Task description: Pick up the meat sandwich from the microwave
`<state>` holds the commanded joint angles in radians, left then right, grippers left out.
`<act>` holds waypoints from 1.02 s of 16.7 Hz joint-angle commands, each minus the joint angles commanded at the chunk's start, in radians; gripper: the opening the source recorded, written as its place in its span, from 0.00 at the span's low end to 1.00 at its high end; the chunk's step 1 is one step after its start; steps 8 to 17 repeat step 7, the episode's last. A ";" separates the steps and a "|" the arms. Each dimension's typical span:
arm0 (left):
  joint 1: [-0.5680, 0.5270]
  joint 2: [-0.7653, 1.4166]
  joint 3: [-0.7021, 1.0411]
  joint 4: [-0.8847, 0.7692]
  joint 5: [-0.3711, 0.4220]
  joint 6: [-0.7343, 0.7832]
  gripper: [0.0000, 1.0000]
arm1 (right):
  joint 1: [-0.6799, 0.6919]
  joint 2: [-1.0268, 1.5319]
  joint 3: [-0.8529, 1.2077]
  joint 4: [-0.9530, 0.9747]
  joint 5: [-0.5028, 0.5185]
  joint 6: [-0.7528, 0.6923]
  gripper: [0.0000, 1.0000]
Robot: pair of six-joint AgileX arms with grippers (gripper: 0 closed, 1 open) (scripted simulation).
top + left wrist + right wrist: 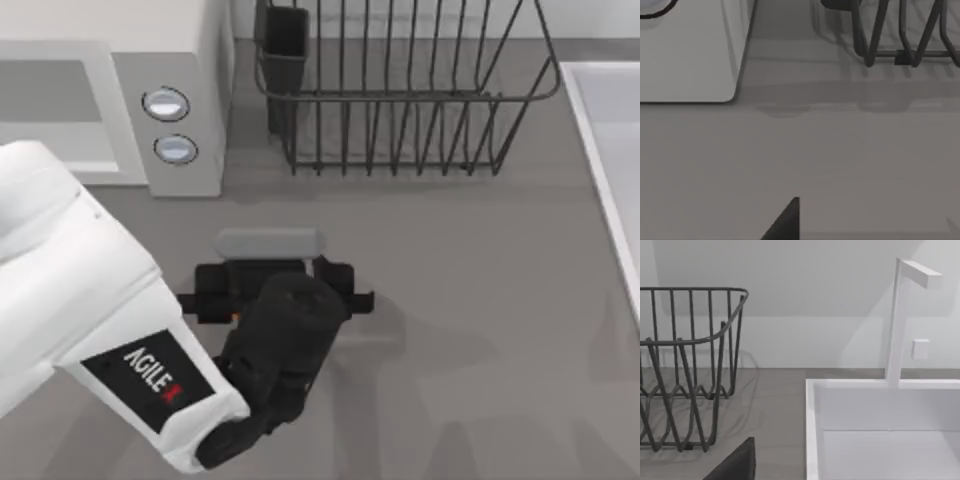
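My left arm's black gripper (268, 268) hangs over the grey table (480, 300), in front of the boxy off-white microwave (150, 90) and nearer it than the right arm; I cannot tell how its jaws stand. The meat sandwich would lie beyond, inside the one microwave (two round knobs), unseen. One black wire dish rack (400, 90) stands beside the microwave.

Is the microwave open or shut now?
Open: in the top view the microwave shows its grey inner cavity, with no door in front. The left gripper is over the table.
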<state>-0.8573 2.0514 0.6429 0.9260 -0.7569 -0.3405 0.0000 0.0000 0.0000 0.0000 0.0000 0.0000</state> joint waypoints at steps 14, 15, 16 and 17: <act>0.000 0.000 0.000 0.000 0.000 0.000 1.00 | 0.000 0.000 0.000 0.000 0.000 0.000 1.00; 0.000 0.000 0.000 0.000 0.000 0.000 1.00 | 0.000 0.000 0.000 0.000 0.000 0.000 1.00; 0.000 0.000 0.000 0.000 0.000 0.000 1.00 | 0.000 0.000 0.000 0.000 0.000 0.000 1.00; 0.000 0.000 0.000 0.000 0.000 0.000 1.00 | 0.000 0.000 0.000 0.000 0.000 0.000 1.00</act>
